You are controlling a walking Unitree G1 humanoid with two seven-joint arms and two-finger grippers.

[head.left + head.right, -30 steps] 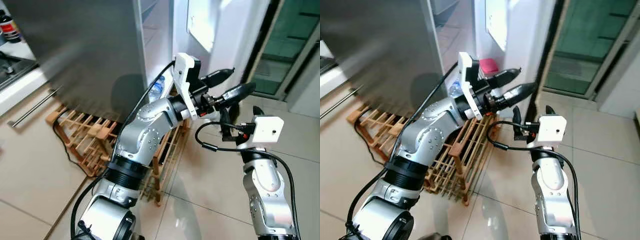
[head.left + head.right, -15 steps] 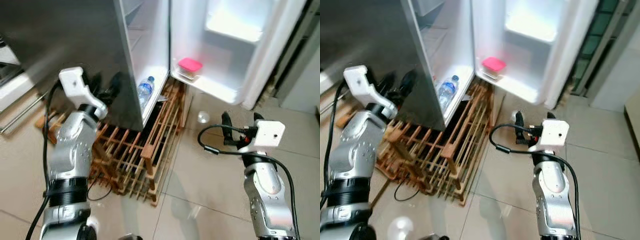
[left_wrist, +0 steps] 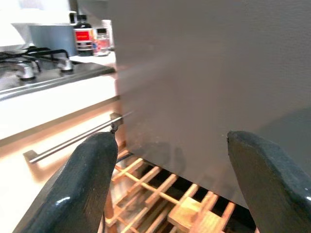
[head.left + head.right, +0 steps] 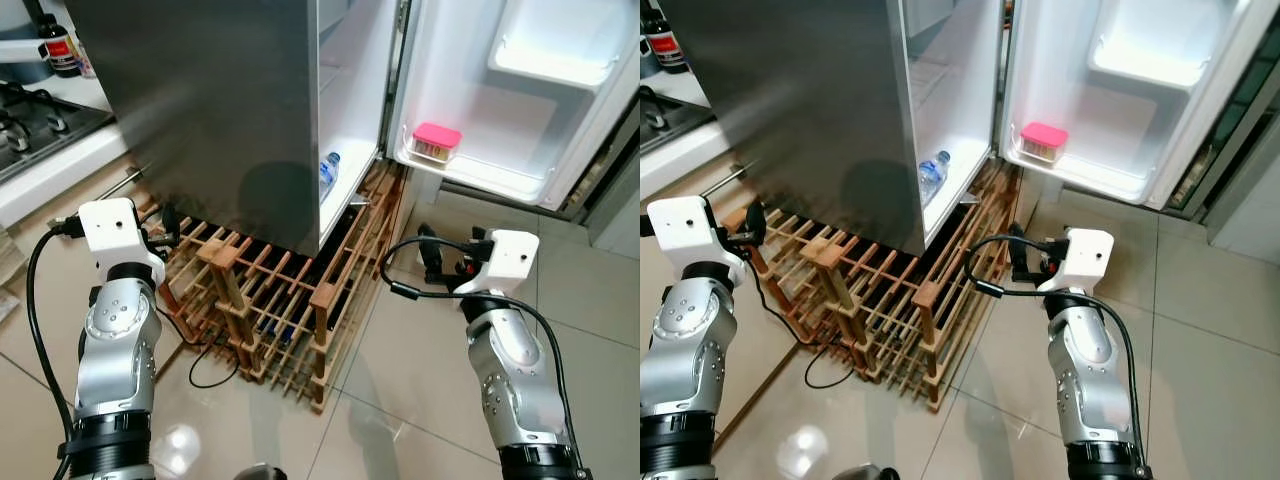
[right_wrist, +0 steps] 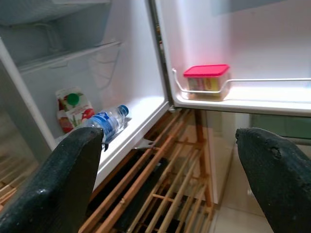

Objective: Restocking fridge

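The fridge (image 4: 230,110) stands with its grey side wall facing me and its door (image 4: 510,90) swung open. A water bottle (image 4: 328,172) lies on the bottom shelf, and beside it in the right wrist view is a juice carton (image 5: 73,104). A red-lidded container (image 4: 436,142) sits in the door shelf. My left gripper (image 4: 165,225) is open and empty, low at the left, facing the grey side wall. In front of the open door, my right gripper (image 4: 447,255) is also open and empty, pointing at the bottom shelf.
A wooden slatted rack (image 4: 270,300) lies on the tiled floor under the fridge front, with a black cable (image 4: 205,375) beside it. A counter with a hob (image 4: 40,110), bottles (image 4: 62,45) and a drawer handle (image 3: 73,141) is at the left. Bare floor lies to the right.
My left arm has dropped from the fridge opening to a low spot at the left by the rack. The camera has shifted and shows the open door more fully. The right arm stays roughly in place.
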